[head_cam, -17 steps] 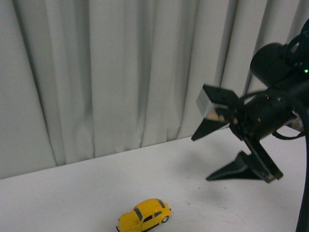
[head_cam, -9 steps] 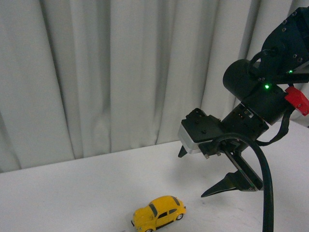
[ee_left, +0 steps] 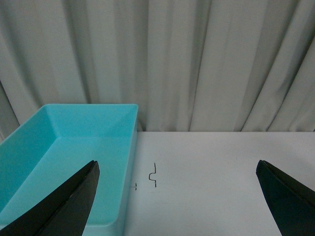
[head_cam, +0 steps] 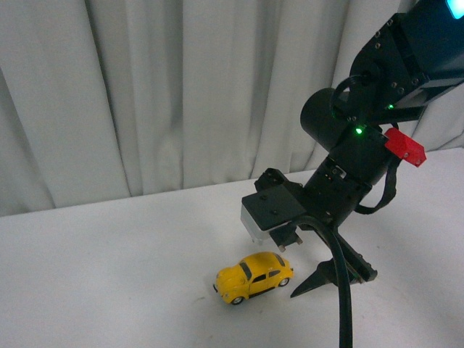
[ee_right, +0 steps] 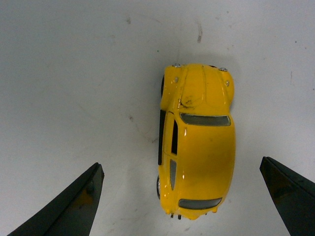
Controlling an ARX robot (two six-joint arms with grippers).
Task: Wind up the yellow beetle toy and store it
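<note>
R pincer (ee_right: 180, 162) over 1 beetle toy (ee_right: 199, 142)

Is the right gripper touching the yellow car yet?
Apart. In the right wrist view the right gripper is open, with bare table showing between the car and each finger.

Stock on view:
- yellow beetle toy (head_cam: 254, 276): one, with two of its black wheels showing in the front view.
- Turquoise open bin (ee_left: 74, 125): one.
- White counter (head_cam: 109, 275): one.
- Pale pleated curtain (head_cam: 181, 94): one.
- Pincers: two, the right pincer (ee_right: 180, 166) and the left pincer (ee_left: 177, 164), each with two black fingers (ee_left: 64, 206).
- Red tag (head_cam: 404, 147) on the right arm (head_cam: 341, 123): one.
- Green lights (head_cam: 357, 131) on that arm: two.
</note>
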